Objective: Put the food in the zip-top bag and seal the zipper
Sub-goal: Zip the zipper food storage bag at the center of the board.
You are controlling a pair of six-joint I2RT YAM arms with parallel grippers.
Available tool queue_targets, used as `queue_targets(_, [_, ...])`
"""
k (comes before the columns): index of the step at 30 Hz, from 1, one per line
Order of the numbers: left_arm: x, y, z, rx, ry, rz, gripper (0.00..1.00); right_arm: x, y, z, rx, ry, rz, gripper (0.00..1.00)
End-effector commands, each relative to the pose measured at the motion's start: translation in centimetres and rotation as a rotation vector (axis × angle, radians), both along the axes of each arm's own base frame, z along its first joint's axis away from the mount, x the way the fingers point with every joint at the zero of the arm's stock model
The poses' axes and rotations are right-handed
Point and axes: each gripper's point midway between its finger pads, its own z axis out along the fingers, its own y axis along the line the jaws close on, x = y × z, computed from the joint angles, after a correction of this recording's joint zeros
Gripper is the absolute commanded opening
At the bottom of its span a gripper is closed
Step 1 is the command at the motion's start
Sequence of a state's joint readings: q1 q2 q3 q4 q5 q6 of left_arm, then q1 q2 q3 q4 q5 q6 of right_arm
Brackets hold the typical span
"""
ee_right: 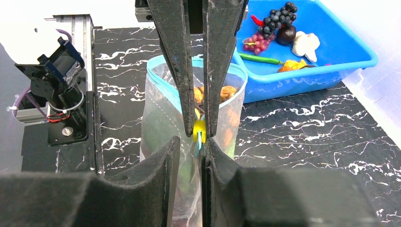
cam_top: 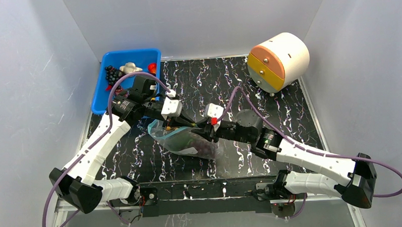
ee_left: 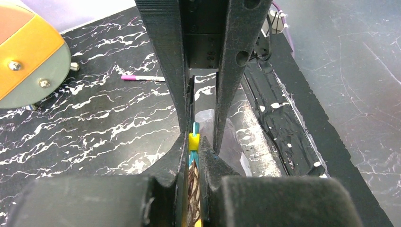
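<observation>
The clear zip-top bag [cam_top: 182, 142] is held upright over mid-table, its mouth [ee_right: 161, 94] partly open. Inside it are orange-brown food pieces [ee_right: 228, 93], something green and a dark purple grape bunch [cam_top: 206, 148]. My left gripper [ee_left: 193, 142] is shut on the teal zipper [ee_left: 191, 160] at its yellow slider [ee_left: 194, 140]. In the right wrist view the left gripper [ee_right: 199, 128] pinches that slider from above. My right gripper [ee_right: 191, 144] stands slightly open around the bag's edge. The film and the zipper strip lie against one of its fingers [ee_right: 213, 156].
A rigid blue bin [cam_top: 100, 94] at the back left holds more toy foods, among them dark grapes [ee_right: 276, 19] and a white piece [ee_right: 305, 42]. A round cream drum with an orange-yellow face [cam_top: 278, 60] stands back right. A pink marker [ee_left: 142, 77] lies on the mat.
</observation>
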State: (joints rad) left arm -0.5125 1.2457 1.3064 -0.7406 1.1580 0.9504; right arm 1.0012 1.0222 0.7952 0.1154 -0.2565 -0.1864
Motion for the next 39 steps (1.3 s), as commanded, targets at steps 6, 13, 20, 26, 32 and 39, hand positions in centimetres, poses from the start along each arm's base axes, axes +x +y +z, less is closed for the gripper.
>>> queue_targets(6, [-0.3,0.1,1.7,-0.047,-0.065,-0.004,0.00,0.5,0.0,4.2,0.115,-0.060,-0.026,0.00])
queue_targets(13, [0.9,1.0,-0.5,0.049,-0.094,0.077,0.00,0.9,-1.9,5.7,0.157,-0.089,-0.106,0.00])
queue_targets(20, [2.1,1.5,-1.9,0.120,-0.078,0.141,0.00,0.2,-3.6,6.2,0.202,-0.101,-0.125,0.00])
queue_targets(26, [2.3,1.5,-2.2,0.122,-0.070,0.156,0.00,-0.7,-4.0,5.9,0.218,-0.099,-0.099,0.00])
queue_targets(32, [1.5,0.8,-0.4,0.030,-0.078,0.124,0.00,-0.5,-2.6,4.2,0.153,-0.050,-0.066,0.26])
queue_targets(39, [0.5,0.5,1.1,-0.031,-0.085,0.087,0.00,0.5,-1.4,3.6,0.108,-0.051,-0.075,0.42])
